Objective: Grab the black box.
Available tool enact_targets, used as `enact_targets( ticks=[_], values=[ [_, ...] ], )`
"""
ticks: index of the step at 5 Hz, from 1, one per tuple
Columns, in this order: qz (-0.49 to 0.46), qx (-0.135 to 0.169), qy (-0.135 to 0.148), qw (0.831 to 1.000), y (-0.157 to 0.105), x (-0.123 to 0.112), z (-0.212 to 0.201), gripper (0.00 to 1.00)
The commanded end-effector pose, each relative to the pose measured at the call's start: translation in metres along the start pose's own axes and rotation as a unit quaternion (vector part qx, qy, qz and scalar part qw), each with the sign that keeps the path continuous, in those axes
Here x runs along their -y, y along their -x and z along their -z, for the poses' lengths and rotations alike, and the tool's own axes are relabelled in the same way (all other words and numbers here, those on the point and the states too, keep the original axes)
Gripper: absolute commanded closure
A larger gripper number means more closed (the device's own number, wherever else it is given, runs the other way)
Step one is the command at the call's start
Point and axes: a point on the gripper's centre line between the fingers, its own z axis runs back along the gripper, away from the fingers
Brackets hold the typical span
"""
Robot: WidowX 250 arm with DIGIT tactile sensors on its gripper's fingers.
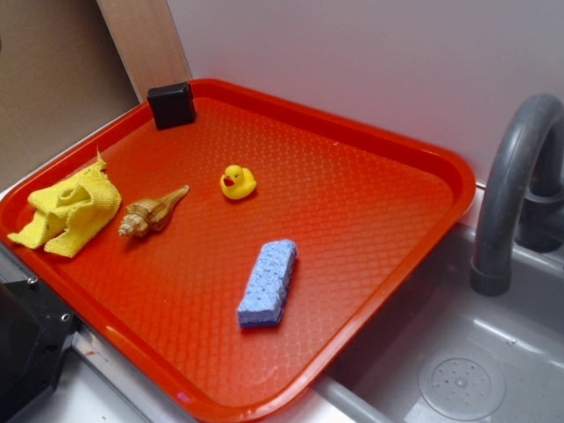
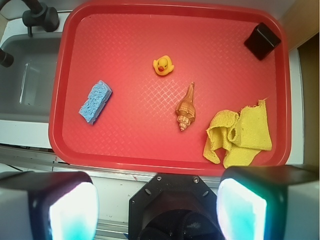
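Observation:
The black box (image 1: 171,105) stands in the far left corner of the red tray (image 1: 414,141). In the wrist view the black box (image 2: 262,41) lies at the upper right corner of the tray (image 2: 70,75). My gripper (image 2: 157,210) hangs high above the counter, in front of the tray's near rim and far from the box. Its two glowing pads (image 2: 75,212) stand wide apart with nothing between them. The gripper does not show in the exterior view.
On the tray lie a yellow rubber duck (image 1: 237,181), a seashell (image 1: 152,213), a blue sponge (image 1: 269,282) and a crumpled yellow cloth (image 1: 69,210). A grey sink (image 1: 467,370) with a faucet (image 1: 511,176) sits beside the tray. A black robot base (image 2: 172,205) is under the gripper.

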Motion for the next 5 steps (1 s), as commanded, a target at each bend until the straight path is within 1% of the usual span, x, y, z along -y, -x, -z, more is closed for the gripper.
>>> enact_targets(
  ticks=[1, 2, 4, 5],
  values=[
    [0.0, 0.0, 0.0, 1.0, 0.0, 0.0, 0.0, 0.0],
    [0.039, -0.013, -0.002, 0.999, -0.041, -0.035, 0.036, 0.0],
    [0.049, -0.031, -0.039, 0.998, -0.077, -0.081, 0.074, 0.0],
    [0.102, -0.024, -0.097, 0.99, -0.098, -0.095, 0.085, 0.0]
  ],
)
